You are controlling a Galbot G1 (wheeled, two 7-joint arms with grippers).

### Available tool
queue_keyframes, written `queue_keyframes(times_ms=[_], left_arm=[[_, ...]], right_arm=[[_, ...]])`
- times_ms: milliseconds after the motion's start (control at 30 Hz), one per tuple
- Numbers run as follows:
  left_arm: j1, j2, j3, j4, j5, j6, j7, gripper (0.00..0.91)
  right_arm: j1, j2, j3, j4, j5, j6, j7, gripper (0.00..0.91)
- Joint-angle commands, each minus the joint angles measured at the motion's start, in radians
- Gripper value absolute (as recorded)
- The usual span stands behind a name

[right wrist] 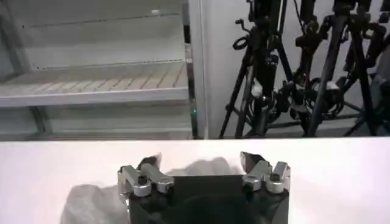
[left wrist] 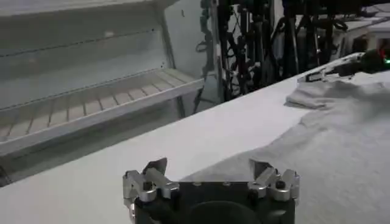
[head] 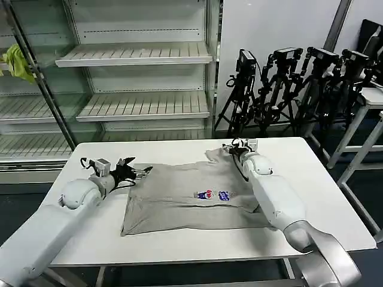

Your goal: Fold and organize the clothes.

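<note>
Head view: grey T-shirt lies flat on the white table, print up. Left gripper at the shirt's far-left corner, arm reaching in low from the near left. Right gripper at the far-right sleeve, arm stretched over the shirt's right side. Left wrist view: left fingers spread, shirt just right of them. Right wrist view: right fingers spread over the bunched sleeve.

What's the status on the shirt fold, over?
Left gripper open at T-shirt's far-left corner. Right gripper open at right sleeve. T-shirt flat on table, unfolded. Nothing in the way.
</note>
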Motion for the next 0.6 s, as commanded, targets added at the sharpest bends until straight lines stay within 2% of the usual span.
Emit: queue_keyframes(times_ms=[33,400,600], left_arm=[[-0.093,-0.04,0.066,0.142,0.014,-0.007,0.015,0.897],[-0.116,-0.044,0.085,0.21,0.035,-0.012,0.031,0.887],[-0.108,-0.038,0.088,0.219,0.041,-0.012,0.035,0.806]], right_arm=[[-0.013,-0.005,0.008,0.016,-0.013,-0.003,0.003,0.907],[-0.017,-0.022,0.008,0.016,-0.013,-0.001,0.003,0.907],[-0.024,-0.017,0.006,0.017,-0.017,-0.002,0.006,0.907]])
